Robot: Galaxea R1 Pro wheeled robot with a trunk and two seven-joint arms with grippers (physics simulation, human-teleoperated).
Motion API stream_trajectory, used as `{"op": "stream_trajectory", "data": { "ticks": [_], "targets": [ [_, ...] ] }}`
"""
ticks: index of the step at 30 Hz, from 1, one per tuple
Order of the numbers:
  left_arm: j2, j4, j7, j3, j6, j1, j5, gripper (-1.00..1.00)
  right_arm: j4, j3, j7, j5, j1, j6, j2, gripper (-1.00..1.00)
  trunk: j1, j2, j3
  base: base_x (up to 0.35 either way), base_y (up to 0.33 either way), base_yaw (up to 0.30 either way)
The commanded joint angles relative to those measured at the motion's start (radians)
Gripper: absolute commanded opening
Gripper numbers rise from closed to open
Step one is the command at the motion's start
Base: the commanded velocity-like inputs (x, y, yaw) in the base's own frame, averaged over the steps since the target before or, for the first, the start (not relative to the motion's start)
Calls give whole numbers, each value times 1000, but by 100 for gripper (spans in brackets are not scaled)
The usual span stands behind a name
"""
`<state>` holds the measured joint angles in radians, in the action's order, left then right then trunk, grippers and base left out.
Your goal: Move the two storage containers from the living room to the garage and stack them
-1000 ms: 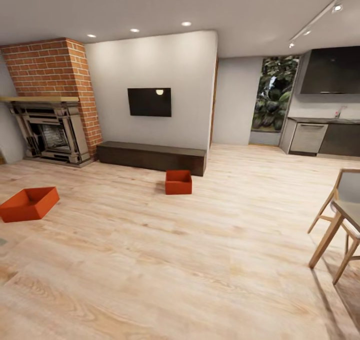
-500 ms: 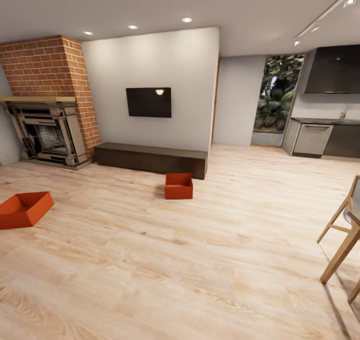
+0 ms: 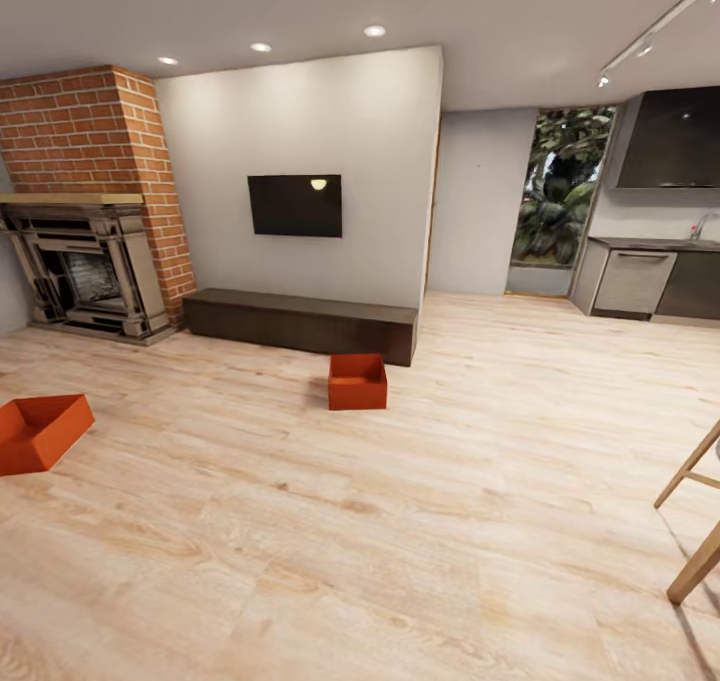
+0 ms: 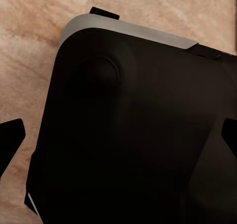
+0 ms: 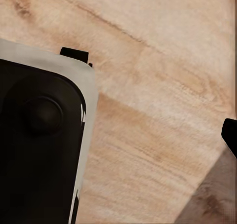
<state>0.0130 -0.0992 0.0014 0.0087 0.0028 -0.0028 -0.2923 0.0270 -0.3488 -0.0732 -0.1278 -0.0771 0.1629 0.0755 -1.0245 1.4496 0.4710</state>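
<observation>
Living room, wood-plank floor point(image 3: 400, 521): both containers sit untouched, one point(image 3: 357, 381) before the TV bench point(image 3: 300, 324), other point(image 3: 38, 431) far left. Nothing carried yet; whole task remains. Tool states: cannot tell.

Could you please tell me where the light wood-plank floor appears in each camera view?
Head view: wood-plank floor spans the lower half.
Left wrist view: a strip beside a dark, grey-rimmed body.
Right wrist view: the larger part, beside a like body.
Shared landmark: the plank grain.
</observation>
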Motion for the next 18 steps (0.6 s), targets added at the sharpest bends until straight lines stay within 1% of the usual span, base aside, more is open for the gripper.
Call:
{"op": "stream_trajectory", "data": {
  "ticks": [1, 10, 18],
  "targets": [
    [0, -1, 0, 1, 0, 0, -5, 100, 3, -9, 0, -10, -1, 6, 0, 100, -1, 0, 1, 323, 0, 0],
    [1, -1, 0, 1, 0, 0, -5, 100, 3, -8, -1, -10, -1, 6, 1, 100, -1, 0, 1, 323, -3, 0],
    [-1, -1, 0, 1, 0, 0, -8, 100, 3, -7, -1, -10, -1, 6, 1, 100, -1, 0, 1, 323, -63, 0]
  ]
}}
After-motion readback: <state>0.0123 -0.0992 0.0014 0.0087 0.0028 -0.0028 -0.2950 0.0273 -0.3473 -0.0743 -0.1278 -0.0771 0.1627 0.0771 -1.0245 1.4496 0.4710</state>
